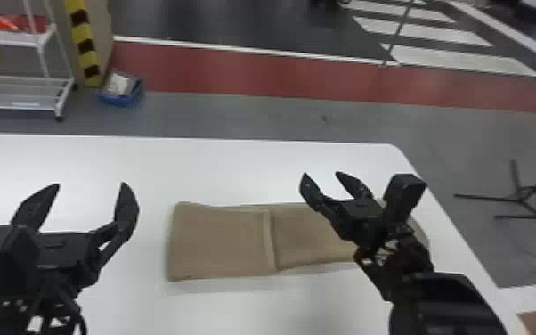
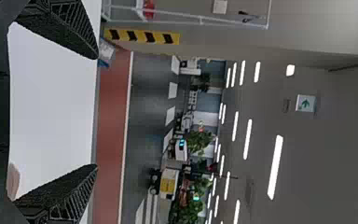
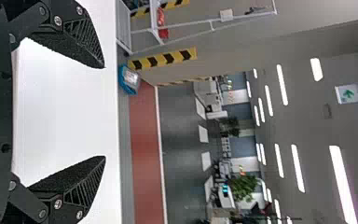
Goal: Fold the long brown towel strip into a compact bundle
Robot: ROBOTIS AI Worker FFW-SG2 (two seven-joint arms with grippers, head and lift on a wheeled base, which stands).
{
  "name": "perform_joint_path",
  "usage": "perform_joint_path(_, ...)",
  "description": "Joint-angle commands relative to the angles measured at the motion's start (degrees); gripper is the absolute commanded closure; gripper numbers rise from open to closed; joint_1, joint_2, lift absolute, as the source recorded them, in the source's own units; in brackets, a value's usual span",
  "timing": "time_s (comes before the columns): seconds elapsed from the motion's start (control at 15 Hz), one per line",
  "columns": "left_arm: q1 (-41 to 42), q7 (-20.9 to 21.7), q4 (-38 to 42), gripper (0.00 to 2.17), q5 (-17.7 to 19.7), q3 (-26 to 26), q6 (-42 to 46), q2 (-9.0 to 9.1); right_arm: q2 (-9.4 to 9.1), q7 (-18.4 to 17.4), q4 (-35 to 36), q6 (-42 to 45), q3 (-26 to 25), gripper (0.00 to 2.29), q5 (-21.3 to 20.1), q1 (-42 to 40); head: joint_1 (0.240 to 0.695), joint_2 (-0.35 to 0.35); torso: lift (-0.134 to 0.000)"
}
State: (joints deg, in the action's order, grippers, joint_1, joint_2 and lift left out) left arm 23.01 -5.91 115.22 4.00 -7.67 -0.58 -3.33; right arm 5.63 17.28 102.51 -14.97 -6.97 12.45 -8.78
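1. Lying lengthwise across the white desk [image 1: 236, 167], the long brown towel strip [image 1: 222, 243] occupied the six o'clock part of the head view, running from seven toward four o'clock. A raised crosswise edge divided it into two sections, and the right arm hid part of the far section from the camera.

2. The left gripper [image 1: 89, 184] hung at nine o'clock in the head view, released and empty, its two black fingers spread wide and well apart from the towel. In the left wrist view, a sliver of tan cloth showed near one finger.

3. At three o'clock, just off the head view's middle, the right gripper [image 1: 321, 174] was also released, nothing between its parted fingers. The right wrist view confirmed that wide gap, with white desktop between the fingers.

4. Beyond the desk, a white rack [image 1: 18, 87] carrying a red item [image 1: 6, 23] stood at ten o'clock, near a yellow-and-black striped strip [image 1: 85, 44] and a blue bin [image 1: 122, 96]. Black stand legs [image 1: 527, 192] rested on the gray floor at three o'clock.
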Motion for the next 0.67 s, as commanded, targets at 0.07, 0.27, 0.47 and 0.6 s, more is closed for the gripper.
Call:
perform_joint_path(0.07, 0.98, -0.68, -3.34, 0.04, -3.21, 4.42, 6.77, -0.36, -0.09, 0.21, -0.47, -2.04, 3.98, 0.22, -0.23, -3.00, 0.695, -0.061, -0.108)
perform_joint_path(0.27, 0.90, -0.86, -5.18, 0.04, -4.27, 4.77, 8.00, -0.18, 0.00, 1.88, -2.23, -3.09, 6.09, 0.34, 0.21, -4.23, 0.695, 0.030, -0.108)
perform_joint_path(0.47, 0.37, -1.03, -6.68, 0.05, -6.11, 2.57, 8.53, -0.09, -0.09, 4.07, -4.16, -4.15, 7.24, 0.47, 1.61, -4.23, 0.695, 0.057, -0.108)
perform_joint_path(0.6, 0.19, -1.03, -6.94, 0.05, -6.90, 1.96, 8.88, -0.09, 0.00, 4.51, -4.25, -4.68, 8.12, 0.47, 2.14, -4.49, 0.695, 0.061, -0.108)
